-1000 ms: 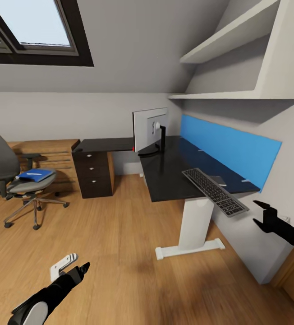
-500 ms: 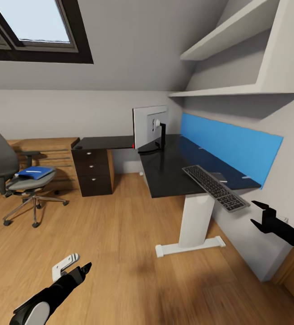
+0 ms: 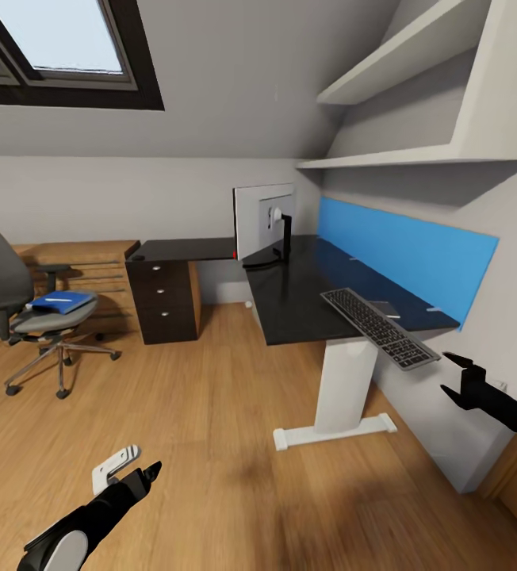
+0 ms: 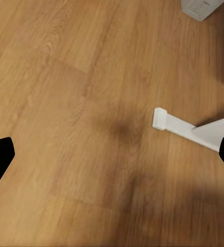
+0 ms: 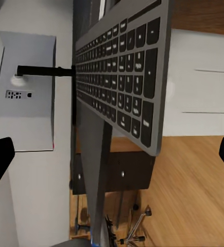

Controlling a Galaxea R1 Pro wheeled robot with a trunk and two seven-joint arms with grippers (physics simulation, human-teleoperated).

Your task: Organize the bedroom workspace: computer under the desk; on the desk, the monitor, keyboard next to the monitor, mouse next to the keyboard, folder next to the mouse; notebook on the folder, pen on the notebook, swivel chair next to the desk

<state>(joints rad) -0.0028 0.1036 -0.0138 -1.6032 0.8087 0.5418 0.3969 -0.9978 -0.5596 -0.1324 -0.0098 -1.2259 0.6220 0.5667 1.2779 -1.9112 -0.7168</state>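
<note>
Plainly both the left gripper (image 3: 128, 468) and right gripper (image 3: 457, 374) gape wide, empty, touching nothing, keyboard (image 3: 378, 327) near the right.

floor (image 3: 211, 428): light wood planks, visible grain, soft satin sheen
desk (image 3: 306, 289): black top, glossy, faintly mirroring the blue wall panel; leg smooth matt white, like painted metal
drawers (image 3: 163, 305): dark wood-grain fronts; small shiny silver knobs
keyboard (image 3: 379, 327): dark grey matt keys in a thin smooth frame
monitor (image 3: 263, 224): back smooth white plastic, matt; stand black
swivel chair (image 3: 21, 305): grey cloth padding; bright chrome base; black castors
folder (image 3: 63, 302): bright blue, smooth
wall panel (image 3: 405, 254): flat blue, matt
shelves (image 3: 401, 111): plain matt white
</note>
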